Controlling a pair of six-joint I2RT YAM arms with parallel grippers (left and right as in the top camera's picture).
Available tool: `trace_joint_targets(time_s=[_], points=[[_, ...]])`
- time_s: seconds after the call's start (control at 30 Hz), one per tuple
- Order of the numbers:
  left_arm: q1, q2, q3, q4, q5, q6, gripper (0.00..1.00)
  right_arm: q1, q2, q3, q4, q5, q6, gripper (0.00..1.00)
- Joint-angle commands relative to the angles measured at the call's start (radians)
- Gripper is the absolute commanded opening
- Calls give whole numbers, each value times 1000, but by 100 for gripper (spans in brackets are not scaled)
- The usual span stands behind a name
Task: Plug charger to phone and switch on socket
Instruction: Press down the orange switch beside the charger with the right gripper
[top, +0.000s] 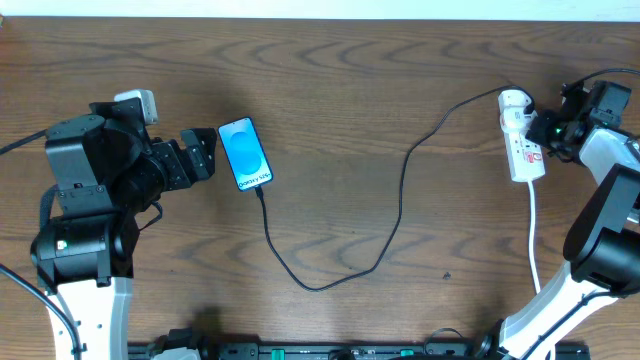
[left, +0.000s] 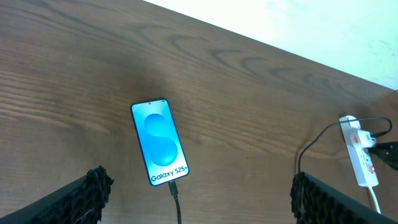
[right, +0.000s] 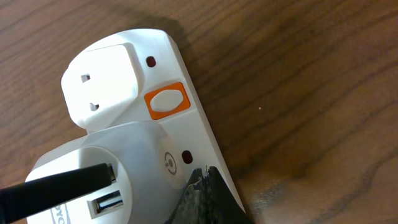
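Right fingertip (right: 208, 199) at socket (right: 186, 134), orange switch (right: 166, 101) wrist-view only

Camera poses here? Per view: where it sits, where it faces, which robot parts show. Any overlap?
Overhead: above the table, looking down on phone, charger and socket; left arm and right arm show.
Left wrist: on the left arm, facing across the table toward the socket; spread left fingers at the bottom corners.
Right wrist: close over the socket's orange switch; right fingers at the bottom edge.
Shared: overhead and left wrist both show phone and socket.
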Motion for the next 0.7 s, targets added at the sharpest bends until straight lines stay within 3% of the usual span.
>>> trace_joint_targets(time_s=[0.0,0.67], points=[[4,2,0,1,-2,20,94,61,34,-76,-64,-136,8,1],[4,2,0,1,-2,20,94,74,39,-88,-80,-259,8,1]])
